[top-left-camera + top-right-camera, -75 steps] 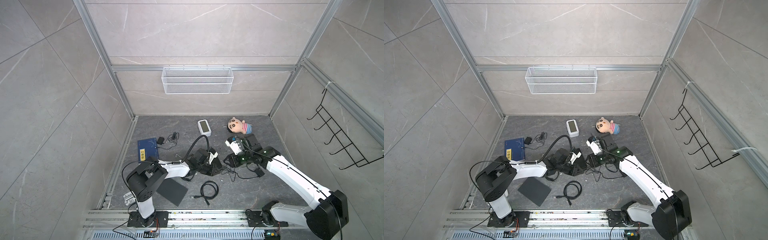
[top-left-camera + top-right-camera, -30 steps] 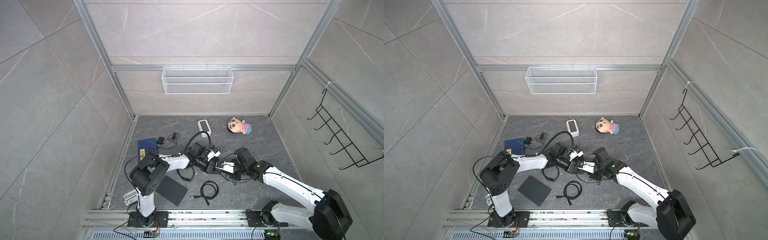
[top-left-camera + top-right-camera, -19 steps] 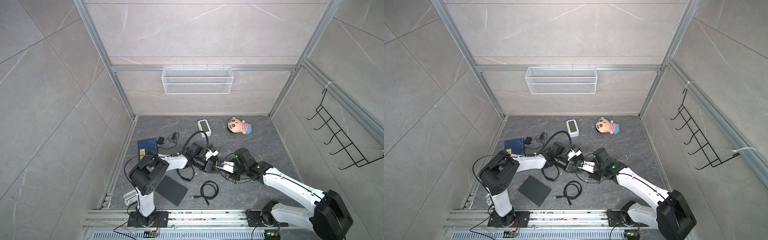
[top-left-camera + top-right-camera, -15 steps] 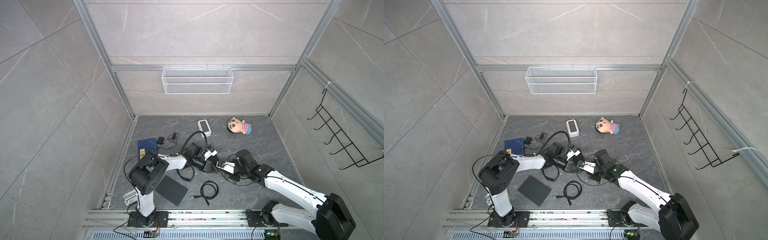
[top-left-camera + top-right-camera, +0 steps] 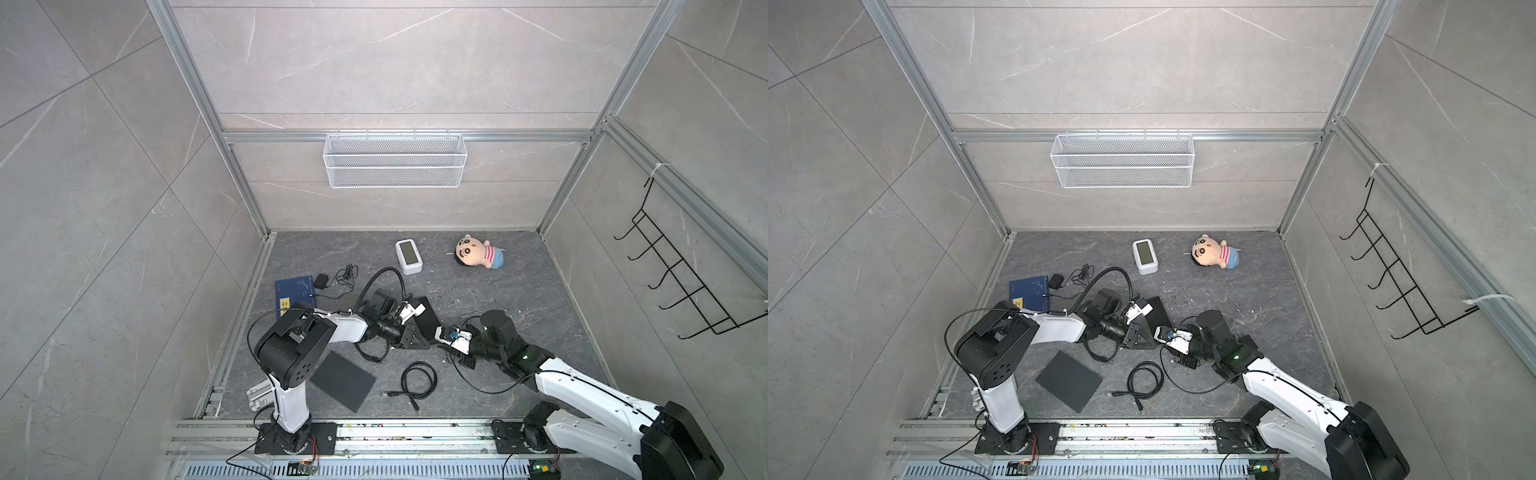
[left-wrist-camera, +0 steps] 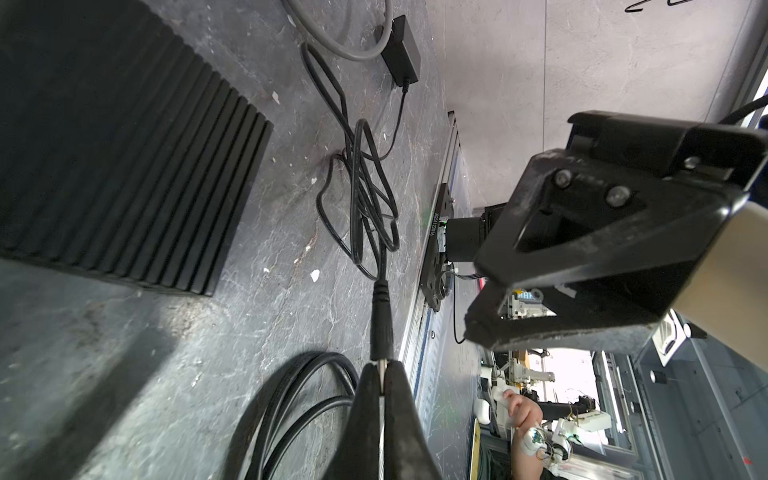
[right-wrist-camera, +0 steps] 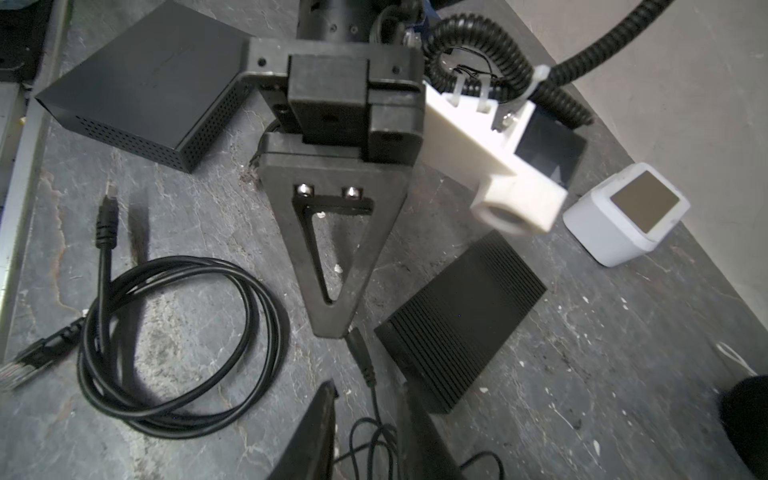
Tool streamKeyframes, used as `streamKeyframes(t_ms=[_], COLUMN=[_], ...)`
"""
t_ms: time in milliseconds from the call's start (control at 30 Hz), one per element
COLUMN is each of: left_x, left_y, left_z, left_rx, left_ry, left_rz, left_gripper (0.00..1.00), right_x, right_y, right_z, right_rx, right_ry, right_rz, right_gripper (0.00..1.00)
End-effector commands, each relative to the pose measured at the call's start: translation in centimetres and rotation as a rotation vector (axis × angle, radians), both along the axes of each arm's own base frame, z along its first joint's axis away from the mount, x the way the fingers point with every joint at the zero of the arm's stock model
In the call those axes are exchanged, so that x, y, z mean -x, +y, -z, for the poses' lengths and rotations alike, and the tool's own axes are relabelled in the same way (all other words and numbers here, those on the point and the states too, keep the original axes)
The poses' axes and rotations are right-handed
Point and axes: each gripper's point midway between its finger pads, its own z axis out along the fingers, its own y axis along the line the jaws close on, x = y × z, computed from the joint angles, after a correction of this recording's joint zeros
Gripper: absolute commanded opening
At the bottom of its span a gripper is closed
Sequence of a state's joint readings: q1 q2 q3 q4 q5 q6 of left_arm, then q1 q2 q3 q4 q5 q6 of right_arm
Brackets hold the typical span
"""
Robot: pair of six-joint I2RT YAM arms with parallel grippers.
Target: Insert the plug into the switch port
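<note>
My left gripper (image 6: 382,368) is shut on the metal tip of the black barrel plug (image 6: 381,320), held low over the floor. The plug's thin cable (image 6: 365,199) runs off in loops to a small black adapter (image 6: 401,50). The switch, a black ribbed box (image 7: 461,316), lies just beside the plug (image 7: 359,353); its end face is near the plug's body. My right gripper (image 7: 368,399) is open, its fingers standing on either side of the cable without touching it. In both top views the left gripper (image 5: 411,337) (image 5: 1138,337) and the right gripper (image 5: 444,338) meet mid-floor.
A coiled black cable (image 5: 417,380) and a flat black perforated box (image 5: 343,380) lie toward the front. A blue box (image 5: 293,291) sits at the left, a white device (image 5: 408,257) and a doll (image 5: 478,253) at the back. A wire basket (image 5: 395,160) hangs on the back wall.
The right gripper's jaws have spread apart and the right arm has drawn back slightly toward the front. The left gripper has stayed shut on the plug, shifting only a little.
</note>
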State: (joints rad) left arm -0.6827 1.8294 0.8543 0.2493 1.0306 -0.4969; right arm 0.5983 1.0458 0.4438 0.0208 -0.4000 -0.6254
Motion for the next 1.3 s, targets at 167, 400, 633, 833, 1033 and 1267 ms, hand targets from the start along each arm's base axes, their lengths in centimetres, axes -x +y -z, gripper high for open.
streamKeyframes(t_ms=[167, 400, 633, 833, 1033, 1267], left_x=[0.6, 0.6, 0.5, 0.3, 0.6, 0.6], left_y=[0.2, 0.3, 0.4, 0.3, 0.5, 0.5], left_z=[-3.5, -4.2, -3.9, -4.2, -5.0, -5.0], left_rx=[0.059, 0.051, 0.020, 0.019, 0.026, 0.022], left_ry=[-0.030, -0.041, -0.043, -0.049, -0.062, -0.058], left_rz=[0.033, 0.029, 0.028, 0.029, 0.033, 0.037], left_gripper=[0.04, 0.04, 0.04, 0.04, 0.04, 0.04], right_x=[0.1, -1.0, 0.0, -0.3, -1.3, -2.1], right_y=[0.7, 0.5, 0.4, 0.4, 0.5, 1.1], right_z=[2.0, 2.4, -0.8, -1.6, 0.7, 0.8], right_rx=[0.021, 0.013, -0.050, -0.044, 0.002, -0.017], right_ry=[0.052, 0.035, -0.028, -0.040, 0.030, 0.028], right_rz=[-0.062, -0.034, -0.063, -0.080, -0.085, -0.088], right_gripper=[0.29, 0.28, 0.28, 0.29, 0.29, 0.29])
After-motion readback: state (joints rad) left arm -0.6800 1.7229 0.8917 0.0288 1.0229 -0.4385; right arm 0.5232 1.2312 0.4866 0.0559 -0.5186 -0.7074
